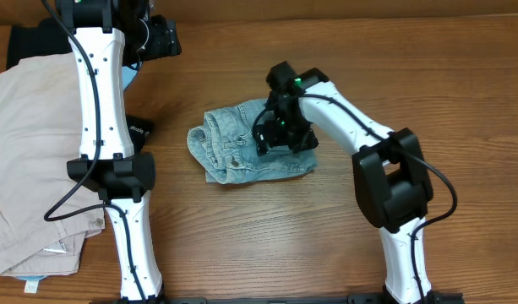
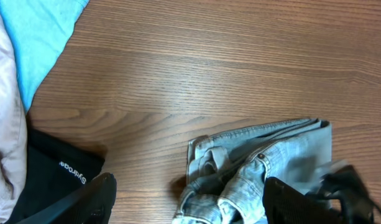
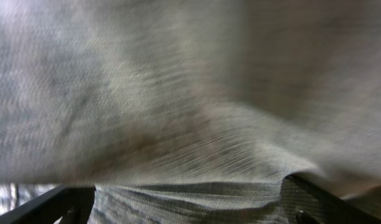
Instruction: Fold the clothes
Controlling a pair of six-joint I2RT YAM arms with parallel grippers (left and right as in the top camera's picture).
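Preferably, pinch only the top layer with the right gripper [image 1: 280, 135], jaws spread over the shorts [image 1: 229, 152] and grasping nothing, then fold squarely without dragging lower layers.

Probably a robotics lab, white robot arms [image 1: 98, 93] at a wooden table [image 1: 259, 245], beige trousers [image 1: 30, 160] heaped aside

Overhead: we record bright, even light, soft shadows on the brown wooden table [image 1: 242, 245], sharp focus. Right wrist: we log heavy blur across the light blue faded denim shorts [image 3: 190, 93].
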